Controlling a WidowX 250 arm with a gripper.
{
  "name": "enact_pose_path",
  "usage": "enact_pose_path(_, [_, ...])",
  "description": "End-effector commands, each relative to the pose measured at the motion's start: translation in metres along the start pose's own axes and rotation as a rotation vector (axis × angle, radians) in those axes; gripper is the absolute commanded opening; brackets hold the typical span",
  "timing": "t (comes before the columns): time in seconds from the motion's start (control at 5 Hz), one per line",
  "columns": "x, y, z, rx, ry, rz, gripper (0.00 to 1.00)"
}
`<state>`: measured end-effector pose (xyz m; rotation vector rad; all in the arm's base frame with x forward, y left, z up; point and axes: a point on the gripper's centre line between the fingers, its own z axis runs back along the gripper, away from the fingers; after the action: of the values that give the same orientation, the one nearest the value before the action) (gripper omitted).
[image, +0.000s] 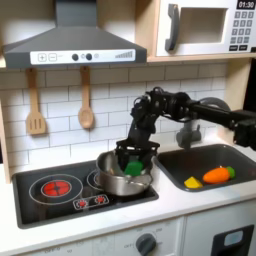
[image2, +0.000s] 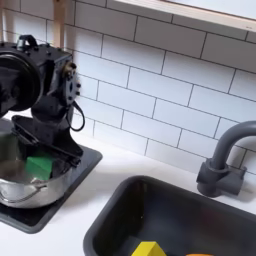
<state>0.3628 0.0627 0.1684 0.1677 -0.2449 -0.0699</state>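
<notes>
My black gripper (image: 132, 160) points down into a silver pot (image: 112, 178) on the right burner of the toy stove (image: 60, 190). A green block (image: 135, 167) sits between its fingers, inside the pot's rim. In the second exterior view the gripper (image2: 42, 158) is at the left, with the green block (image2: 38, 163) gripped over the silver pot (image2: 22, 188). The jaws appear shut on the block.
To the right lies a dark sink (image: 235, 160) holding an orange carrot (image: 217, 174) and a yellow piece (image: 192, 183). A grey faucet (image2: 222, 160) stands behind the sink. Two wooden utensils (image: 36, 105) hang on the tiled wall. A microwave (image: 205, 25) and hood (image: 70, 45) are overhead.
</notes>
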Motion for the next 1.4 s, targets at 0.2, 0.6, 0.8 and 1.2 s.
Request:
enact_pose_path(0.2, [-0.003,-0.035,0.009,-0.063,-0.013,-0.077,0.00])
enact_pose_path(0.6, [0.003,-0.028,0.020,-0.040,-0.026,-0.058,0.00])
enact_pose_path(0.8, [0.008,-0.020,0.029,-0.020,-0.043,-0.034,0.00])
enact_pose_path(1.2, [0.007,0.011,0.038,0.051,-0.042,0.039,0.00])
